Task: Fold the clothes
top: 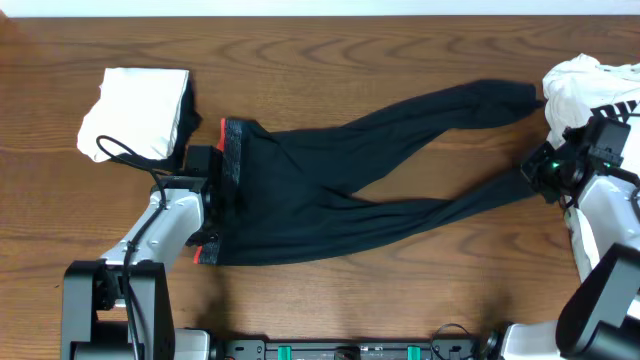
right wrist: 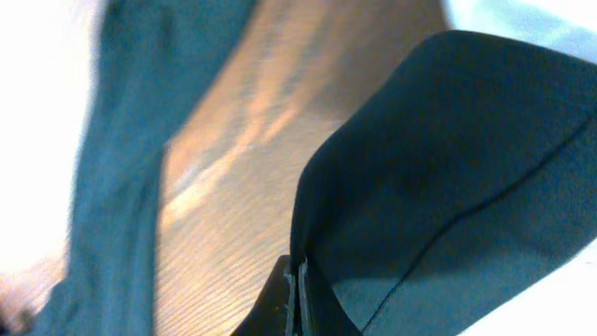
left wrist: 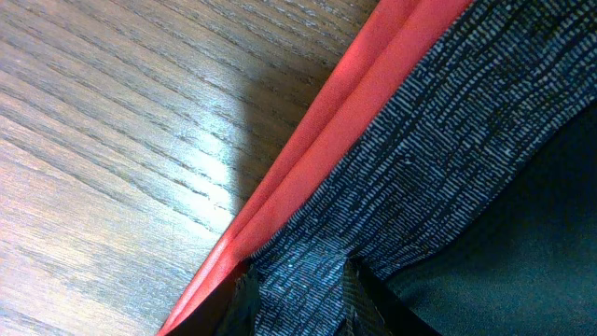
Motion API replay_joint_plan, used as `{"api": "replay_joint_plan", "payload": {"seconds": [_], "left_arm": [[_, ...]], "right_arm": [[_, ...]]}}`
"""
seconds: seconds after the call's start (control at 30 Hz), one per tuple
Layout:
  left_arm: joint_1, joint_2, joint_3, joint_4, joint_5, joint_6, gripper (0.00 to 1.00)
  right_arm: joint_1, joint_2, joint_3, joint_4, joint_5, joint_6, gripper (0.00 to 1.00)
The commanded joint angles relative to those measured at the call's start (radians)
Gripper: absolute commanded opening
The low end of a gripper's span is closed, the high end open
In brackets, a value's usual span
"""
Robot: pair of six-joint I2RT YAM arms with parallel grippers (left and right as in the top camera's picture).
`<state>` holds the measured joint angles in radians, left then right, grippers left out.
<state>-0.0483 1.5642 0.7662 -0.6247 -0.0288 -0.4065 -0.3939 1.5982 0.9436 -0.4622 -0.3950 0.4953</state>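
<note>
Black leggings (top: 330, 195) on the table (top: 400, 60) — left claw (left wrist: 303, 303) is part open over the waistband (left wrist: 401, 140) at centre-left, right claw (right wrist: 297, 299) clamps a leg end (right wrist: 448, 168) at right.

Your counter (top: 330, 50) is brown wood with a plain visible grain, and it runs the full width of the overhead view. You have three fabric items lying on it. A pair of black leggings (top: 300, 200) is spread across the middle. Its red-orange-edged waistband (top: 232, 150) sits toward the left, and both legs reach right, parted so that a wedge of bare wood shows between them. A folded white cloth (top: 135, 110) lies at the upper left, just beside the waistband end. A crumpled white T-shirt (top: 585, 85) with black lettering lies at the far right, touching the upper leg's end.
</note>
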Motion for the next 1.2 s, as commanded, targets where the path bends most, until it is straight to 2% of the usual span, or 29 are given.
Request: {"api": "replay_joint_plan", "payload": {"seconds": [0.0,0.1,0.3,0.57,0.73,1.03,1.07,1.1,1.17], "left_arm": [[0.008,0.01,0.006,0.001,-0.005,0.005,0.33],[0.008,0.01,0.006,0.001,-0.005,0.005,0.33],[0.008,0.01,0.006,0.0,-0.005,0.005,0.33],[0.008,0.01,0.006,0.001,-0.005,0.005,0.33],[0.008,0.01,0.006,0.001,-0.005,0.005,0.33],[0.008,0.01,0.006,0.001,-0.006,0.005,0.33],[0.008,0.01,0.006,0.001,-0.006,0.005,0.33],[0.008,0.01,0.006,0.001,-0.006,0.005,0.33],[0.008,0.01,0.006,0.001,-0.006,0.005,0.33]], "right_arm": [[0.008,-0.07,0.019,-0.028,-0.083,-0.078,0.01],[0.008,-0.11,0.018,-0.108,-0.042,-0.134,0.01],[0.008,-0.126,-0.01,-0.285,0.216,-0.144,0.01],[-0.027,-0.126,-0.132,-0.262,0.402,-0.121,0.01],[-0.035,-0.126,-0.156,-0.265,0.594,-0.121,0.01],[-0.06,-0.125,-0.156,-0.192,0.623,-0.123,0.03],[-0.059,-0.125,-0.156,-0.192,0.621,-0.123,0.04],[-0.058,-0.126,-0.156,-0.196,0.614,-0.124,0.12],[-0.058,-0.126,-0.156,-0.212,0.604,-0.137,0.18]]}}
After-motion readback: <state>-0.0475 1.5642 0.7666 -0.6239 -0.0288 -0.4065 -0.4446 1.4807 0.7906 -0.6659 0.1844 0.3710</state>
